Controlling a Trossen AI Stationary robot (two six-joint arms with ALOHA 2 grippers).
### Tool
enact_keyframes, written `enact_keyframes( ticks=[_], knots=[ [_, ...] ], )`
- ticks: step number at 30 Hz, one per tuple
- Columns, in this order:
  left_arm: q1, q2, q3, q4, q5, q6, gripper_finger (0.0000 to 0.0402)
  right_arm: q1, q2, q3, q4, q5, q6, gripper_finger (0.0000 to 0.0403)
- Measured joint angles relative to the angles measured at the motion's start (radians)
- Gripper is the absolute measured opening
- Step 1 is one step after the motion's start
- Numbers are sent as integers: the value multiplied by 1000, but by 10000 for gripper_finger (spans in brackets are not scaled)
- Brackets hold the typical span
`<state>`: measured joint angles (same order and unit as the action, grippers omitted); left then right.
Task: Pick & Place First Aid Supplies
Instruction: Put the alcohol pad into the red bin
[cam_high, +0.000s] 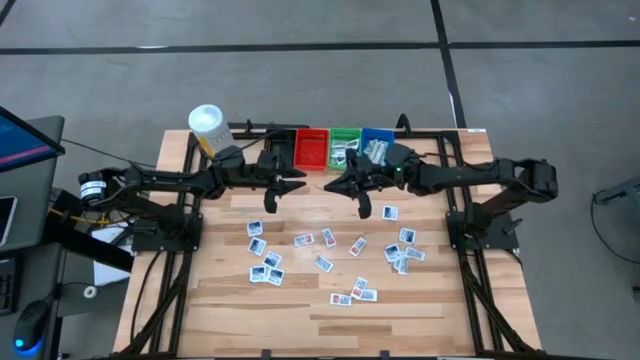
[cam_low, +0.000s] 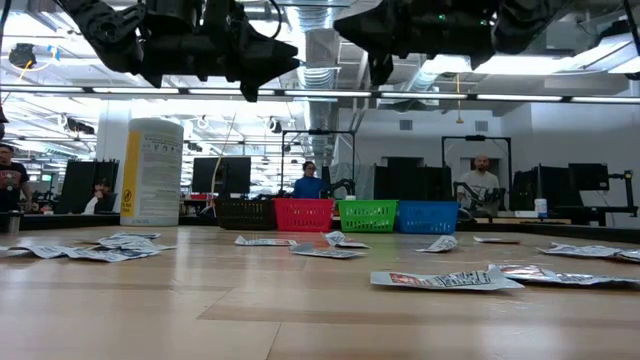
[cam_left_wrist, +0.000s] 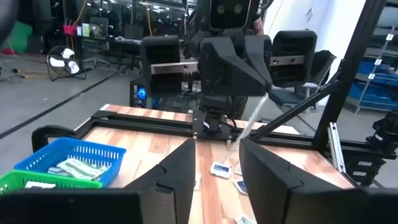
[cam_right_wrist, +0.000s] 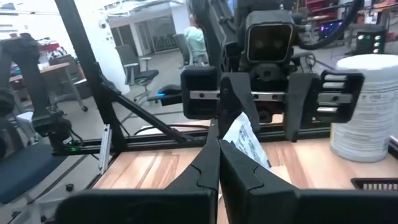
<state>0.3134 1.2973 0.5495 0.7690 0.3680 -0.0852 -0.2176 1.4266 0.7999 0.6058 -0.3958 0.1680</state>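
Wooden table (cam_high: 420, 310) strewn with packets (cam_high: 265, 273), left pincer (cam_high: 272, 193) parted, right pincer (cam_high: 362, 203) pinching one packet (cam_right_wrist: 247, 144).

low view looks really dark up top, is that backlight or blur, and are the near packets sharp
Low view: backlight; both arms hang as black silhouettes against bright ceiling strip lights, and the near packets look soft beside the sharper bins. Left wrist view: the left gripper's own fingers are blurred dark shapes. High view: even light, only faint shadows on the table.
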Motion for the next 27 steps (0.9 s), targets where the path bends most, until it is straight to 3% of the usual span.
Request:
enact_keyframes(
  ticks=[9, 27],
  knots=[
    [0, 0, 0, 4, 30, -1, 117, 0, 68, 60, 3, -26, 1, 0],
    [0, 0, 0, 3, 47, -10, 106, 1, 64, 75, -4, -26, -1, 0]
  ],
)
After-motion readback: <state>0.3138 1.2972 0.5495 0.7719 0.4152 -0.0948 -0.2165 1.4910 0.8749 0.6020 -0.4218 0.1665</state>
